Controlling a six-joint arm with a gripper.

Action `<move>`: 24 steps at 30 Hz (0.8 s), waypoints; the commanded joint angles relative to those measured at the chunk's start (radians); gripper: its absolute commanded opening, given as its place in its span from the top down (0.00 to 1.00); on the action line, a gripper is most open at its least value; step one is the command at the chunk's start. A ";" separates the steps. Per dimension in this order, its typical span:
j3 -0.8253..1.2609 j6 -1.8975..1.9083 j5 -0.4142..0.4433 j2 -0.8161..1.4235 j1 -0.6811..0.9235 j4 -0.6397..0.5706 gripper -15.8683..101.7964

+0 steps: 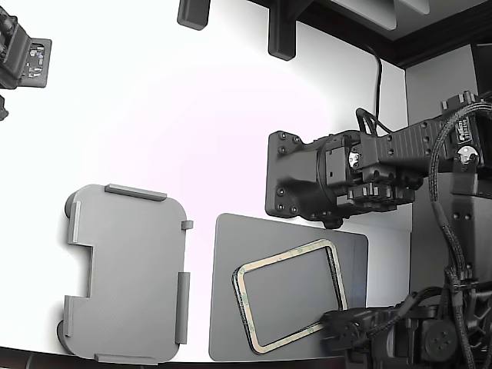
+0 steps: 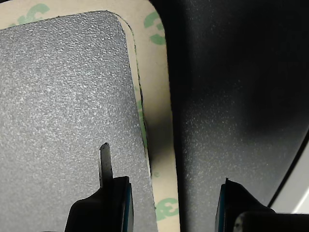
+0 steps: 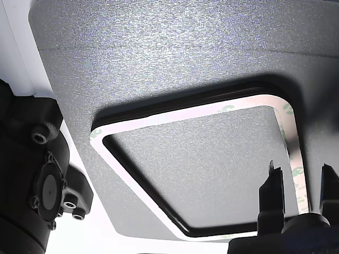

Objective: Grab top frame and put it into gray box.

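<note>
Between the gripper's [image 2: 174,198] spread fingers, one long side of the frame [image 2: 159,121] is straddled, one finger [image 2: 104,203] inside the opening, the other outside on the mat [image 2: 231,96]. The jaws are parted and nothing is clamped yet; that stance looks chosen so a closing pinch would catch the thin strip edge-on. A second edge line is seen just under the frame's inner rim, but it belongs to the same single frame. The frame lies flat on the mat, right beneath the gripper. In the exterior view the box [image 1: 127,273] is seen well apart from the gripper, off the mat toward that view's left, open side up and ready to receive. A second arm [image 1: 338,177] is parked above the mat, not touching the frame.
</note>
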 commanded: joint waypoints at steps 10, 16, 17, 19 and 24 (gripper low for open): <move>-0.031 0.041 0.011 0.005 0.009 -0.012 0.36; -0.023 0.041 0.015 0.006 0.009 -0.015 0.40; -0.021 0.040 0.015 0.006 0.011 -0.018 0.42; -0.017 0.041 0.014 0.006 0.012 -0.026 0.42; 0.008 0.040 0.011 0.014 0.015 -0.052 0.44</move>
